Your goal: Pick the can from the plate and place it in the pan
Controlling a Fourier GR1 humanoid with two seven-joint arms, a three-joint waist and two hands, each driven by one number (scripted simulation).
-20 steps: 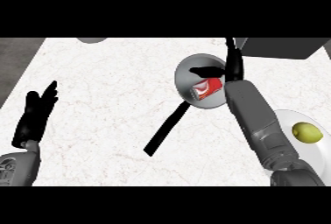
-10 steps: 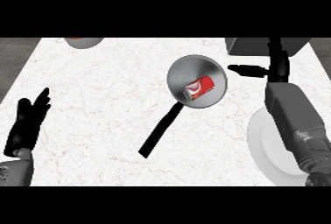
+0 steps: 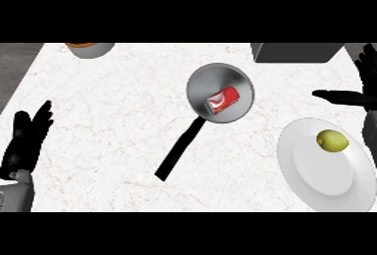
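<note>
Can: the red can (image 3: pixel 223 99) lies on its side inside the pan (image 3: pixel 208 79), so we judge the placing done.
Pan: it sits at the middle of the counter, toward the far side, its black handle (image 3: pixel 179 152) running near and left.
Plate: the white plate (image 3: pixel 324 184) is near right and now carries only a yellow-green fruit (image 3: pixel 333 141), which we take for a lime or lemon.
Right hand: our right hand (image 3: pixel 352 97) shows at the right edge, well apart from the pan, fingers straight and spread wide, holding nothing.
Left hand: our left hand (image 3: pixel 25 143) rests at the near left edge, fingers up and relaxed, empty.
Step in hand: we judge this to be the clearing away after the release; to do it well we should draw the right hand off to the right and high, away from the pan's rim and the fruit, so that nothing is nudged and the can does not roll.
Surface: a white marbled counter (image 3: pixel 103 109), smooth and level.
Room: a grey bowl with something orange (image 3: pixel 90 48) stands far left; a grey box (image 3: pixel 297 52) stands far right; dark floor shows beyond the left edge.
</note>
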